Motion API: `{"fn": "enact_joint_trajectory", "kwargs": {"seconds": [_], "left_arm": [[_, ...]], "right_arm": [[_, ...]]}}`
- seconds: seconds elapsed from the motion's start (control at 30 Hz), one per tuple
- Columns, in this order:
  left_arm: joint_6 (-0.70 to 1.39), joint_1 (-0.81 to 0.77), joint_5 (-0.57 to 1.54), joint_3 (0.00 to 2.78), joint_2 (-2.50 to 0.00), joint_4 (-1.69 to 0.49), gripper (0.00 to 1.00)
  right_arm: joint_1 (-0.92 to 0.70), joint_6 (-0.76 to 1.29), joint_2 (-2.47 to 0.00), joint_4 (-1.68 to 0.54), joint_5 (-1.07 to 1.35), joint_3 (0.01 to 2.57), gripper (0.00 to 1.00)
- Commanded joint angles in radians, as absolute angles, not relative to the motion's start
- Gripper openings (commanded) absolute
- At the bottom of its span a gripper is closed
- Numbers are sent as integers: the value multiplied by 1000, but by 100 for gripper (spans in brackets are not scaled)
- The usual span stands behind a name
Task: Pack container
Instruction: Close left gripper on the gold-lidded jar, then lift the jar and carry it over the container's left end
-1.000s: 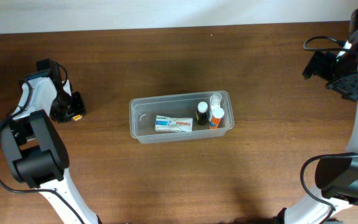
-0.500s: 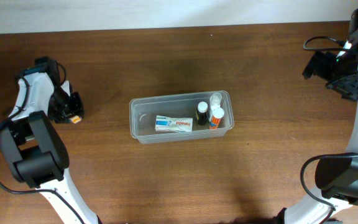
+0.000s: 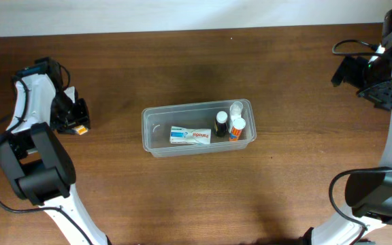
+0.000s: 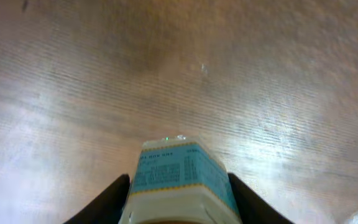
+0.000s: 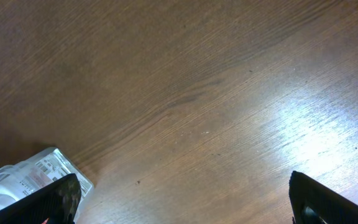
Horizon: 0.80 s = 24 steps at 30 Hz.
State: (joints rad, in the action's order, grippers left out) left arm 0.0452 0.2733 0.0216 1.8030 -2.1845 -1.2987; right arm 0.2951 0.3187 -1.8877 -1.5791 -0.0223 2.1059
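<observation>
The clear plastic container sits at the table's middle. It holds a white toothpaste tube, a black bottle, an orange bottle and a clear bottle. My left gripper is at the far left, low over the table, shut on a small box with a teal and white label; an orange bit shows at its tip in the overhead view. My right gripper is at the far right, open and empty; its two fingers stand wide apart in the right wrist view, where a corner of the container shows.
The brown wooden table runs to a white wall at the back. A black cable loops by the right arm. Both arm bases stand at the front corners.
My left gripper with the box has risen slightly. The right arm and the container have not moved.
</observation>
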Motion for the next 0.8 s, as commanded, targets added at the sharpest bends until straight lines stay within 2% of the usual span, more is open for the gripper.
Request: {"fn": "enact_joint_trajectory", "kwargs": {"seconds": [0.0,0.27,0.5,0.77], "left_arm": [[29,255,38,1896,-2182,-1370,47],[25,144,38,2074,-2182,-1539,47],[7,-32,38,2116,-2182,-1547,46],[7,-201,37,2117,-2175,-1537,41]], "right_arm": [[295,331,-1871,-1579,-31,2119,98],[295,331,-1871,-1579,-31,2119,98],[295,331,-1871,-1579,-31,2119,98],[295,331,-1871,-1579,-31,2119,98]]}}
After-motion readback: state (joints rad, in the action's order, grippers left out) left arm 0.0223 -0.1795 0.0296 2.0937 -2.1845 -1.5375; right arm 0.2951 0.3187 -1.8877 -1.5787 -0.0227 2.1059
